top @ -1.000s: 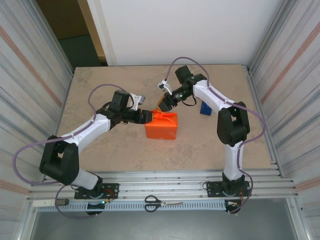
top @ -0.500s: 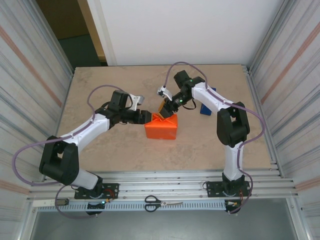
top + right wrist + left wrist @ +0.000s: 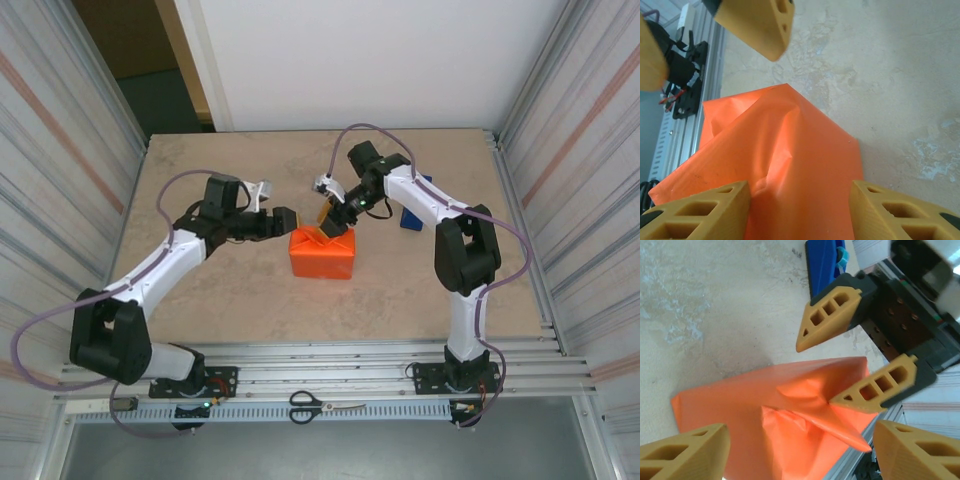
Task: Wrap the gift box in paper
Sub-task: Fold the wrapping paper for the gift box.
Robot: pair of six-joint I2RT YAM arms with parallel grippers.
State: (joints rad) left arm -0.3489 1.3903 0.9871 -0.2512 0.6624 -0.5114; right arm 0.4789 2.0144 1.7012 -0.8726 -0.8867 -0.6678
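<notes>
The orange paper (image 3: 322,256) is folded into a blocky parcel at mid-table, and the gift box is hidden under it. My left gripper (image 3: 286,222) hangs just left of the parcel, open and clear of it. In the left wrist view its jaws (image 3: 800,440) gape wide over the paper's creased end flaps (image 3: 790,425). My right gripper (image 3: 335,222) is open at the parcel's far edge. One of its fingers (image 3: 880,385) rests on a folded flap, the other (image 3: 830,317) is in the air. In the right wrist view, paper (image 3: 805,150) lies between the right fingers (image 3: 695,212).
A blue tape dispenser (image 3: 411,215) lies right of the parcel, behind the right forearm, also seen from the left wrist (image 3: 821,262). Scissors (image 3: 322,405) lie on the front rail. Corrugated walls (image 3: 60,200) close both sides of the table (image 3: 250,170).
My left gripper has opened, let go of the parcel's left end and drawn back to the left. The right gripper has stayed at the parcel's far edge.
</notes>
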